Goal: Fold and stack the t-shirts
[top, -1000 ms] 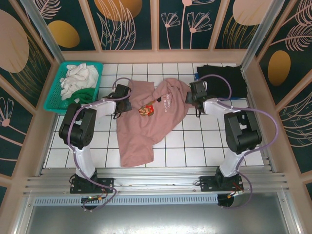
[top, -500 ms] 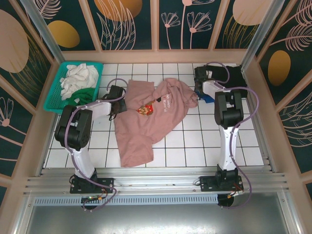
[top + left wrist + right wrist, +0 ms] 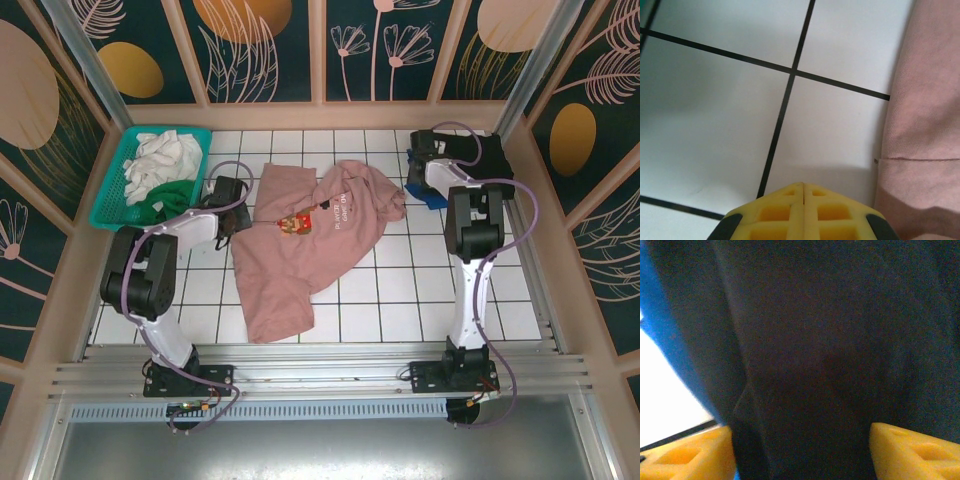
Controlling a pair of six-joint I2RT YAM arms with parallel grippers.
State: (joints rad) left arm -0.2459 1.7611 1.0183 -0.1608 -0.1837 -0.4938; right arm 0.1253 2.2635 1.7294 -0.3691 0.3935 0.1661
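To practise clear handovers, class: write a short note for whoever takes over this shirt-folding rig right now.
Left gripper: shut, empty, over bare tile just left of the pink shirt.
Right gripper: open, close over the black shirt in the far right corner, not clamping it.
Things: the pink shirt lies crumpled and unfolded mid-table. A blue shirt peeks out from under the black one. The white shirt and green shirt sit in the basket.
Done: black and blue look stacked.
Left: fold pink, white and green, then stack them.
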